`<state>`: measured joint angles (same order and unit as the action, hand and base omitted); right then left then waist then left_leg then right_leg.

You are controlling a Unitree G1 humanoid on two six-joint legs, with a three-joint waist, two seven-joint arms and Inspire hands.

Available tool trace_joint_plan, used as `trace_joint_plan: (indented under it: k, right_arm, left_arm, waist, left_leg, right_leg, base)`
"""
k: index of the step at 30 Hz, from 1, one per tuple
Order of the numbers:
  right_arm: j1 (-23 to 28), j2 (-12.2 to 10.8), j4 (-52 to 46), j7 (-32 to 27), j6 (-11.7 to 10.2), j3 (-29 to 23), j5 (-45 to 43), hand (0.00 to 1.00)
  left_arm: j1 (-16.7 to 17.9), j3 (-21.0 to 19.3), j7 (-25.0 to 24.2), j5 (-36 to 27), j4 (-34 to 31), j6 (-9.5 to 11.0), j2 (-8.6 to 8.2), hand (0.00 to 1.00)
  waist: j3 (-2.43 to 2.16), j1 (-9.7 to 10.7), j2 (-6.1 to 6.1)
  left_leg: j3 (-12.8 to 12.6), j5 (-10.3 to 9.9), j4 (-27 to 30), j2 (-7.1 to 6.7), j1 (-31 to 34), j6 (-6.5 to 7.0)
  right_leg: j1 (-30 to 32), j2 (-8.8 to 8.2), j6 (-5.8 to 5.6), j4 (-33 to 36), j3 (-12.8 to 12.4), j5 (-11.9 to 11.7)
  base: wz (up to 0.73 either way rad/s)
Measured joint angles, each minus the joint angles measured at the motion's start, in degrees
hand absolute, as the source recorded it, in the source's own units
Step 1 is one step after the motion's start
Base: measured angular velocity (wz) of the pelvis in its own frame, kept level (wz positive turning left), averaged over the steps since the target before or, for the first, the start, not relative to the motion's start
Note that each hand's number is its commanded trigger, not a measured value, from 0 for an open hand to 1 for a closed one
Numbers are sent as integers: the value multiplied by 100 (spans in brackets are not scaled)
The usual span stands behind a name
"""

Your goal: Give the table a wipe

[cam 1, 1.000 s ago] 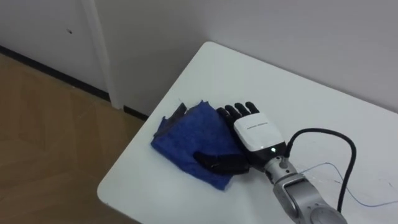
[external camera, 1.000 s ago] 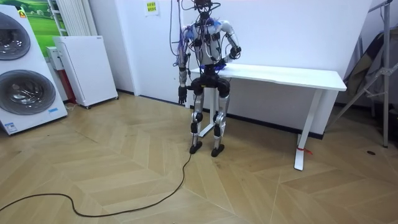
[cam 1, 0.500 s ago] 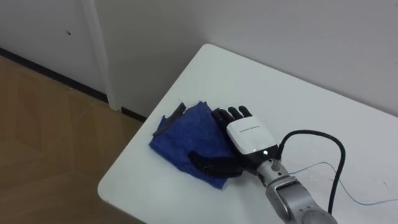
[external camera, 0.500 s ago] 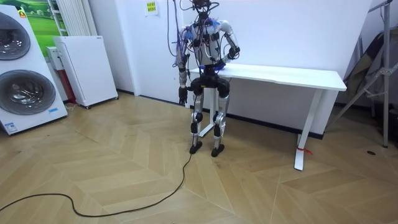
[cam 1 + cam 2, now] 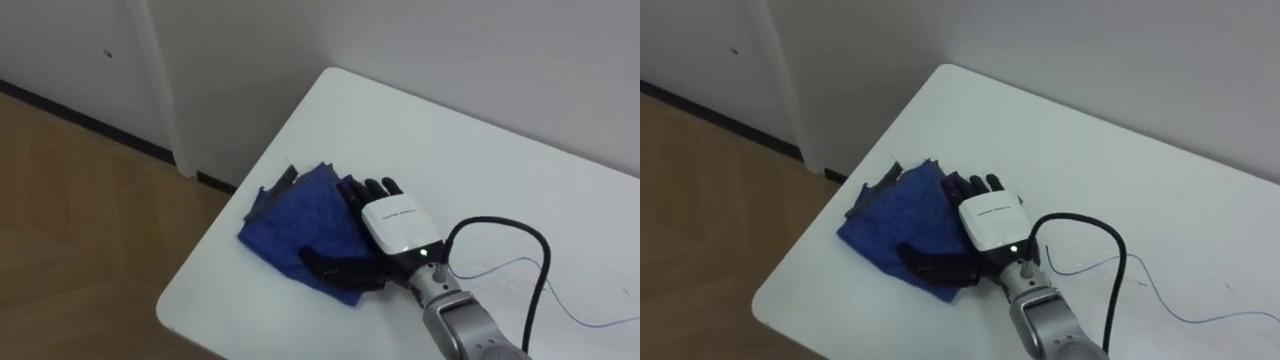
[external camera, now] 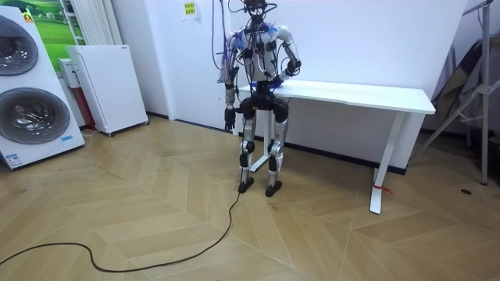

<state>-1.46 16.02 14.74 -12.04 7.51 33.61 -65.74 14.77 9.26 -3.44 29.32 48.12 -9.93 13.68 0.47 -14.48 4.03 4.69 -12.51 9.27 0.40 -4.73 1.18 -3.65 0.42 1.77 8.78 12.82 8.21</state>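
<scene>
1. Table [image 5: 500, 160]: white top, rounded corner nearest the wooden floor [image 5: 70, 220]. The robot stands at this end, the room view's left end, facing it.
2. Blue cloth [image 5: 295, 215]: the wiping item. It lies rumpled and folded on the tabletop close to the corner, with a darker flap sticking out at its far edge. It sits just inside the table edge, so I judge the corner area to be the patch being worked.
3. Right hand [image 5: 400, 225]: laid palm-down on the cloth's right part.
   - Fingers [image 5: 375, 187] are extended and close together, flat on the fabric and pointing toward the wall.
   - The thumb [image 5: 335, 268] is stretched out sideways across the cloth's near edge.
   - Nothing is curled or pinched. A flat press like this probably serves to drag the cloth by friction and keep a broad area against the surface.
4. Left hand [image 6: 228, 119]: hangs beside the hip in the room view, idle and well apart from the table; finger state cannot be told.
5. Step in hand, by judgement: a wiping pass near the corner, with most of the tabletop yet to be covered.
</scene>
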Motion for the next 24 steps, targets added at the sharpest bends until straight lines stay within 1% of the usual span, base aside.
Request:
trace_joint_plan:
  k: [1, 2, 3, 4, 5, 6, 7, 10, 11, 12, 13, 15, 18, 20, 22, 24]
  right_arm:
    - [11, 0, -8, 1, 0, -3, 0, 0]
    - [37, -1, -30, 5, 0, -7, 0, 2]
    - [41, -4, -39, 17, 1, -6, 2, 16]
    - [41, -4, -40, 21, 1, -5, 1, 65]
    - [43, -4, -42, 22, 1, -4, 1, 87]
    - [56, -4, -53, 19, 1, -4, 3, 95]
    - [75, -9, -94, 4, 0, -10, 7, 100]
    - [149, -82, -235, -133, -76, -110, 48, 100]
    - [156, -108, -243, -177, -109, -114, 48, 100]
    - [169, -137, -251, -238, -201, -114, 47, 100]
    - [208, -155, -258, -298, -312, -110, 47, 100]
    - [233, -175, -244, -404, -385, -109, 47, 100]
    - [195, -174, -156, -519, -390, -119, 70, 100]
    - [136, -174, -63, -550, -439, -148, 79, 100]
    - [140, -175, -10, -635, -571, -189, 271, 100]
    - [147, -174, 68, -723, -633, -191, 454, 100]
  left_arm:
    - [1, 0, 0, 0, 3, 0, -7, 0]
    - [2, -2, 2, 1, 5, 0, -18, 0]
    - [-1, -2, 2, 0, 5, 0, -25, 0]
    - [-8, -2, 2, 0, 7, 0, -29, 0]
    - [-9, -1, 2, 1, 8, 0, -30, 0]
    - [-9, -3, 2, 1, 8, 0, -30, 0]
    - [-8, -7, 2, 3, 8, 0, -30, 0]
    - [-2, -10, 2, 5, 20, 4, -32, 0]
    - [4, -11, 2, 10, 33, 4, -34, 0]
    - [22, -11, 2, 18, 44, 2, -40, 0]
    - [46, -11, 2, 19, 64, -2, -46, 0]
    - [49, -11, 1, 18, 81, -14, -60, 0]
    - [44, -25, 1, 16, 142, -57, -75, 0]
    - [54, -29, 1, 16, 188, -64, -81, 0]
    - [57, -206, 1, 16, 177, -64, -143, 0]
    - [85, -262, 1, 16, 95, -62, -150, 0]
  waist:
    - [-4, 0, -9]
    - [-10, 0, -21]
    - [-12, 2, -23]
    - [-13, 2, -22]
    - [-15, 2, -19]
    - [-21, 4, -10]
    - [-29, 6, 1]
    - [-52, 15, 32]
    - [-52, 13, 33]
    - [-49, 18, 29]
    - [-50, 20, 28]
    - [-49, 18, 27]
    - [-48, 0, 27]
    - [-47, 4, 27]
    - [-46, 1, 23]
    - [-46, 2, 21]
  left_leg:
    - [0, 0, 0, 0, 0, 0]
    - [0, 0, 0, 0, 0, 0]
    - [0, 0, 0, 0, 1, 0]
    - [0, 0, 0, 1, 0, 0]
    - [0, 0, 1, 1, 0, 0]
    - [0, 0, 3, 1, 0, 0]
    - [0, 0, 3, 0, -1, 0]
    - [0, 1, 4, 1, -31, 1]
    - [0, 1, 1, 1, -50, 1]
    - [1, 0, -4, 1, -87, 1]
    - [6, -5, -3, -1, -106, 6]
    - [7, -6, -2, -14, -107, 7]
    - [6, -5, 21, -28, -100, 7]
    - [10, -4, 28, -32, -93, 6]
    - [1, 8, 30, -34, -94, 4]
    - [0, 20, 29, -35, -107, 7]
  right_leg:
    - [0, 0, 0, 0, 0, 0]
    - [0, 0, 0, 0, 2, 0]
    - [0, 0, 0, 0, 4, 0]
    - [0, 2, 0, -1, 6, 0]
    - [-1, 2, 0, -1, 7, 0]
    - [-2, 1, 0, -2, 10, 0]
    - [-6, 1, 0, -5, 16, 0]
    - [-41, -4, 0, -7, 62, 0]
    - [-57, -5, -1, -5, 86, 0]
    - [-97, -10, -1, -6, 158, 1]
    - [-125, -16, -5, -8, 168, 3]
    - [-128, -30, -6, -6, 170, 4]
    - [-132, -48, -6, 0, 169, 4]
    - [-132, -54, -7, -4, 167, 4]
    - [-139, -56, -10, -12, 149, 8]
    - [-150, -56, -11, -15, 140, 8]
  base:
    - [0]
    - [0]
    - [0]
    - [0]
    - [0]
    - [0]
    - [0]
    - [2]
    - [0]
    - [0]
    - [4]
    - [2]
    - [0]
    - [2]
    - [2]
    - [0]
